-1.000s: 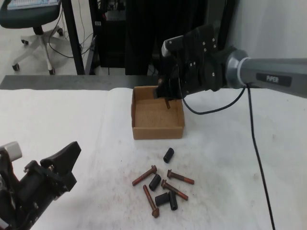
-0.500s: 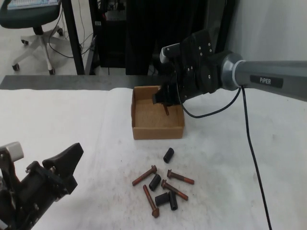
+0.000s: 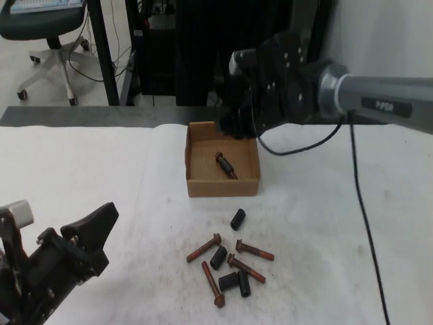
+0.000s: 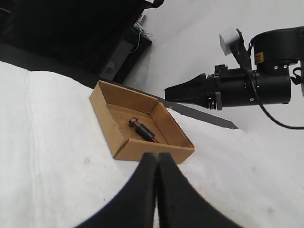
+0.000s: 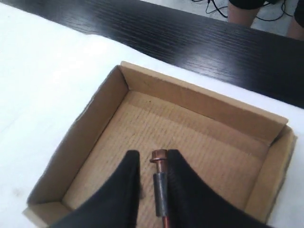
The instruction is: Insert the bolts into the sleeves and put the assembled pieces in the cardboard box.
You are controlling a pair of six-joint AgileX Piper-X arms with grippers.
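One assembled piece, a rusty bolt in a black sleeve (image 3: 225, 164), lies flat on the floor of the cardboard box (image 3: 222, 187). It also appears as the bolt with sleeve (image 4: 142, 129) (image 5: 160, 185) in both wrist views. My right gripper (image 3: 230, 127) (image 5: 152, 153) hovers open above the box's far right corner, holding nothing. Several loose bolts (image 3: 203, 248) and black sleeves (image 3: 237, 219) lie on the white cloth in front of the box. My left gripper (image 3: 101, 220) (image 4: 157, 159) is shut and empty, low at the near left, pointing toward the box (image 4: 114, 128).
The bench is covered with a white cloth (image 3: 81, 176), with bare room left and right of the box. A dark strip (image 3: 88, 115) runs along the far edge. The right arm's cable (image 3: 358, 203) trails across the right side.
The right gripper has opened and let the assembled piece drop into the box, then lifted slightly up and back. The left arm has stayed put.
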